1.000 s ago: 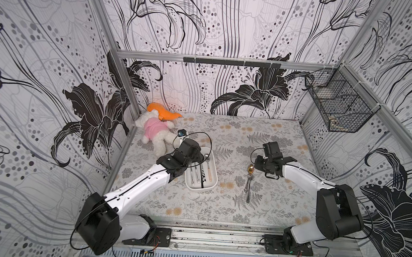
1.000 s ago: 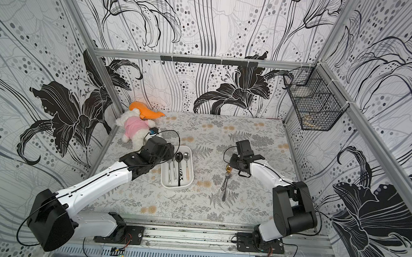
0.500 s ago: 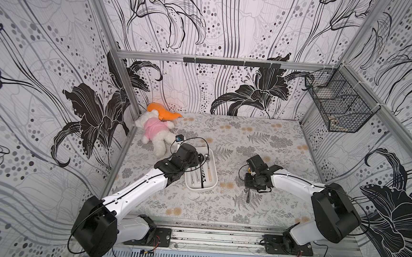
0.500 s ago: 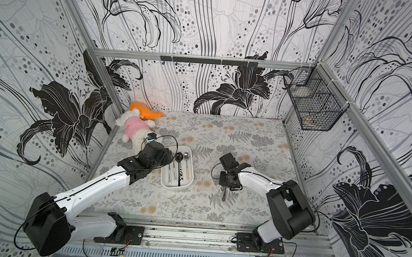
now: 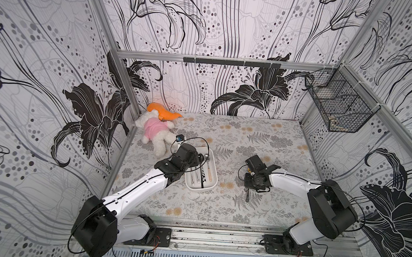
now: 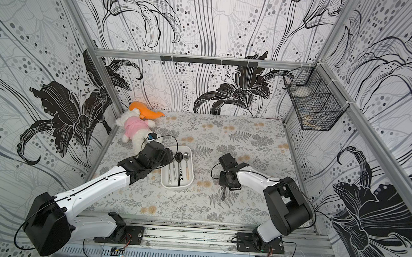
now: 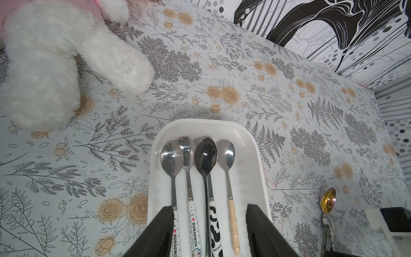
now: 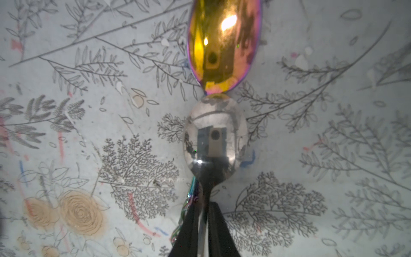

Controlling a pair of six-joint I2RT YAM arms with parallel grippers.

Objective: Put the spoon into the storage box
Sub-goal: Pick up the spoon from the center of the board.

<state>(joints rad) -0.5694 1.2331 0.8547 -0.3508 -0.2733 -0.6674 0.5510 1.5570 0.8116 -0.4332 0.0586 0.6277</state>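
Only right wrist view shows it — right gripper (image 8: 204, 208) pinching 1 silver spoon (image 8: 214, 138).

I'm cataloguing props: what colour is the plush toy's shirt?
The shirt is pink, clearest in a top view.

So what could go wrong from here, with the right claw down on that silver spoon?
The right gripper pinches the silver spoon by its thin handle, and the handle of the gold spoon lies right beside it: both might lift, or the silver one might slip out.
The tray already holds several spoons, and the open left gripper hangs over it, so the drop might be crowded or blocked.
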